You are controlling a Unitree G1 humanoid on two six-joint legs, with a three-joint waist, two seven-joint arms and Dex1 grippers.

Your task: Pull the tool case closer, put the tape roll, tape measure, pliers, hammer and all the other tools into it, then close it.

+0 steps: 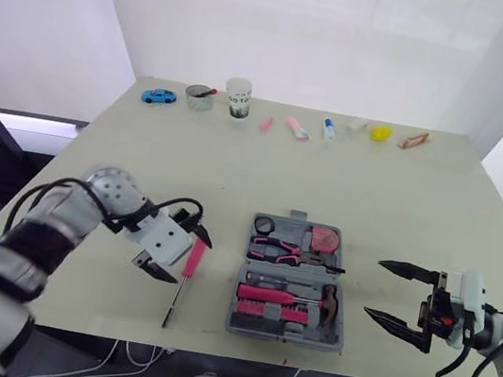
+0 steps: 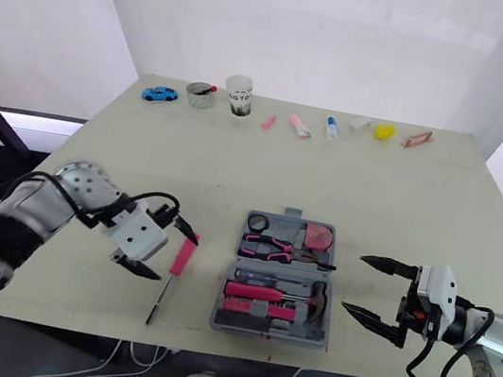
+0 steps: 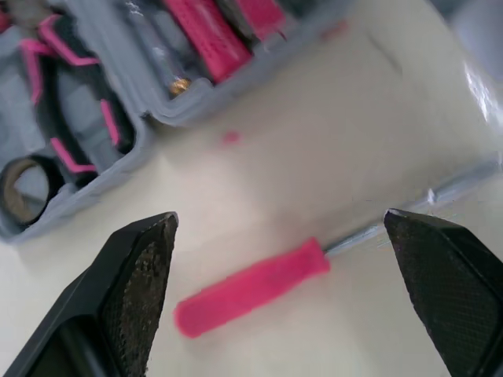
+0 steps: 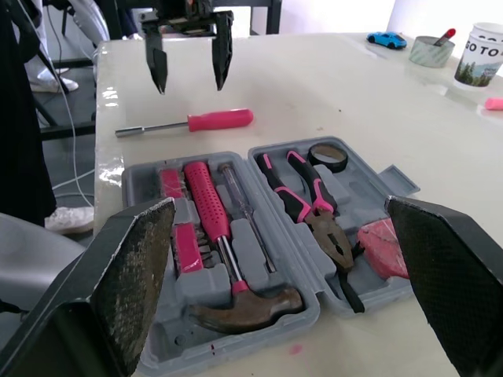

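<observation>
The grey tool case [image 1: 294, 281] lies open near the table's front edge. In it sit the tape roll [image 1: 265, 224], pink tape measure [image 1: 324, 239], pliers [image 1: 275, 248] and pink-handled hammer [image 1: 287, 298]. A pink-handled screwdriver [image 1: 185, 278] lies on the table left of the case. My left gripper [image 1: 174, 251] hovers open just left of and over the screwdriver's handle [image 3: 251, 287], holding nothing. My right gripper [image 1: 399, 296] stands open to the right of the case, empty.
Along the far edge sit a blue toy car [image 1: 158, 96], a small bowl [image 1: 199, 97], a white cup [image 1: 238, 97], pink items [image 1: 296, 128], a small bottle [image 1: 329, 129], a yellow object [image 1: 381, 133] and a brown piece [image 1: 413, 140].
</observation>
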